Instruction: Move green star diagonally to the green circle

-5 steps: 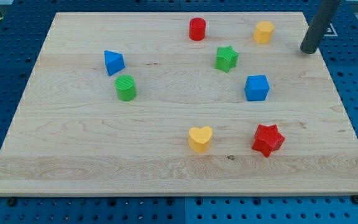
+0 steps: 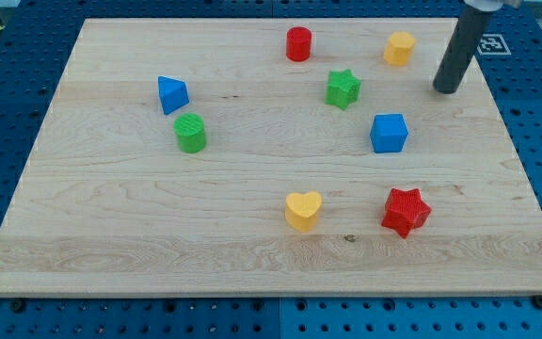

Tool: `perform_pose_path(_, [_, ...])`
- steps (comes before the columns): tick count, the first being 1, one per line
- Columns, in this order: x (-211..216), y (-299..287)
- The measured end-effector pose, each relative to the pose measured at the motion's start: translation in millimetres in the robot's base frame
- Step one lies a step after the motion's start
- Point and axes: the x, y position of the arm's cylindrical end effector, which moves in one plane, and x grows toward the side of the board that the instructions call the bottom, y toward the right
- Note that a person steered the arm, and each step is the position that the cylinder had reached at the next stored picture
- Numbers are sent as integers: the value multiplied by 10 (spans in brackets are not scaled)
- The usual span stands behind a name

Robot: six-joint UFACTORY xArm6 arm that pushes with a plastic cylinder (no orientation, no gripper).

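Note:
The green star [image 2: 342, 88] lies on the wooden board at the upper middle right. The green circle [image 2: 191, 133], a short cylinder, stands at the left centre, below the blue triangle [image 2: 171, 94]. My tip [image 2: 447, 89] touches the board at the upper right, well to the right of the green star and apart from it, just below and right of the yellow hexagon [image 2: 399, 47].
A red cylinder [image 2: 298, 43] stands at the top middle. A blue cube [image 2: 389, 133] lies below and right of the green star. A yellow heart [image 2: 303, 210] and a red star [image 2: 406, 211] lie near the bottom. The board's right edge [image 2: 511, 141] is close to my tip.
My tip has moved left and slightly down, from the board's right edge toward the green star. No block has moved.

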Motion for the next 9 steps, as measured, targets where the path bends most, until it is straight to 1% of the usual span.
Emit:
perform_pose_path(1, [69, -269])
perform_pose_path(3, [45, -269])
perform_pose_path(4, [-106, -326])
perform_pose_path(5, [-144, -510])
perform_pose_path(6, [-68, -827])
perform_pose_path(8, [-57, -1075])
perform_pose_path(9, [57, -1332])
